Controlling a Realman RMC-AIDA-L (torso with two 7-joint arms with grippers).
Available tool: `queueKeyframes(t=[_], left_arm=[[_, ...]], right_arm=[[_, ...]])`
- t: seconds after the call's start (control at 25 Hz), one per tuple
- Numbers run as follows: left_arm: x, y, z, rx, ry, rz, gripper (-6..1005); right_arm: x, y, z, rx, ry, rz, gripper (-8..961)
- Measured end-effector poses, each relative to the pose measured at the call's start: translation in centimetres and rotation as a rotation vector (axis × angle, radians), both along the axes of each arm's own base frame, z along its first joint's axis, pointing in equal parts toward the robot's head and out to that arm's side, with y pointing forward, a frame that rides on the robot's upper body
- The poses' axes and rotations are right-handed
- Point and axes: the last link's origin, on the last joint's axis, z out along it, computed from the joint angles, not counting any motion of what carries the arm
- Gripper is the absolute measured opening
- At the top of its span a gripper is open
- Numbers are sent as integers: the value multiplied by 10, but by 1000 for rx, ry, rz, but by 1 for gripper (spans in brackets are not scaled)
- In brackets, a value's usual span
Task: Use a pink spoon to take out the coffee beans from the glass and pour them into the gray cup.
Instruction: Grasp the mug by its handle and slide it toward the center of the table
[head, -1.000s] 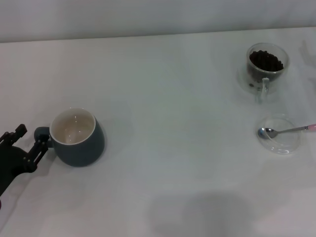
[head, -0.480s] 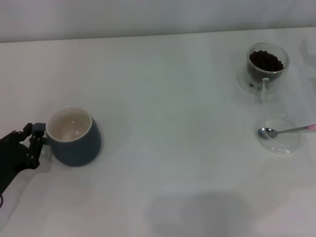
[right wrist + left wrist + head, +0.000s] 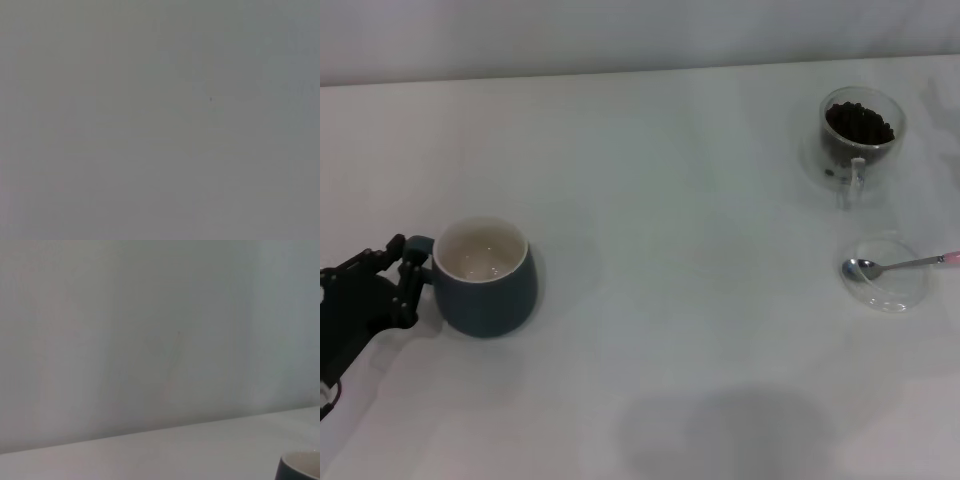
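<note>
The left tool is sitting low at the left edge of the bench, its dark fingers closing around the small loop handle of the gray cup. The cup is standing upright, its cream inside showing bare. Only a sliver of its rim is peeking into the left wrist view.

Well apart, far over on the right side, the glass is standing with the coffee beans heaped inside, its little handle facing the near edge. Just nearer than that, the pink spoon is lying across a flat clear dish, its bowl resting in the dish and its handle poking out to the right.

The right tool is not showing anywhere.
</note>
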Motion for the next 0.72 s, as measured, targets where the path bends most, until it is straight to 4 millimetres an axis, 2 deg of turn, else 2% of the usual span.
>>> queueKeyframes(t=[0.72], left_arm=[[32, 19, -19, -80, 37, -129, 181]], right_arm=[[-2, -2, -5, -7, 23, 14, 862]])
